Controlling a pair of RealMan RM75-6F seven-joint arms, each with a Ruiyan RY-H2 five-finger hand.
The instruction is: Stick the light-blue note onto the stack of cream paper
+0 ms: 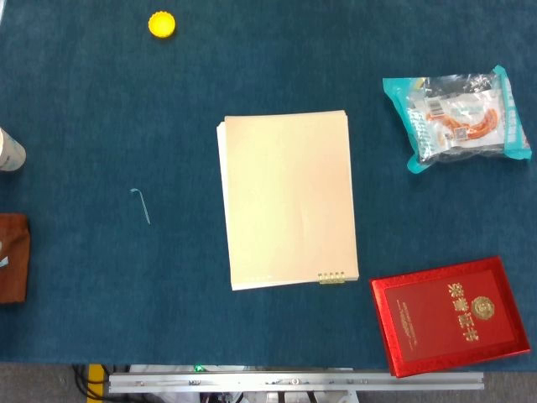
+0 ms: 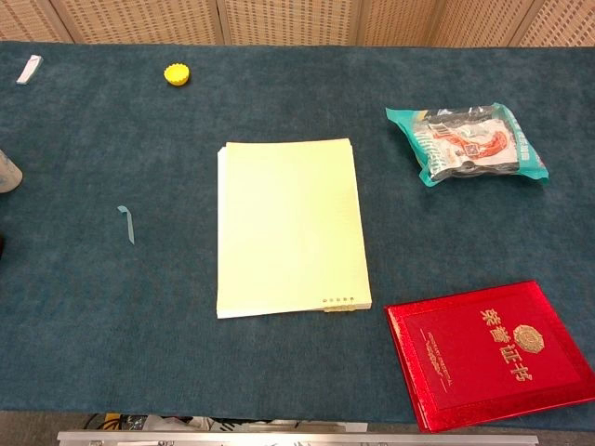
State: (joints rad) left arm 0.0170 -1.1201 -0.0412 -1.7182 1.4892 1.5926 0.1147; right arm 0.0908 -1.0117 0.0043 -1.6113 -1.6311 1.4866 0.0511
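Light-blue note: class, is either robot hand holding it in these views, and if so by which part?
Nothing holds it. The light-blue note lies alone on the table, left of the stack of cream paper; neither hand shows in either view.

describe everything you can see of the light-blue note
The light-blue note is a thin, narrow strip, apparently paper, seen nearly edge-on in both views, with its top end curled into a small hook. It sits on the dark teal table cover, left of the stack of cream paper and clearly apart from it. Nothing else touches it; no robot hand is in view.
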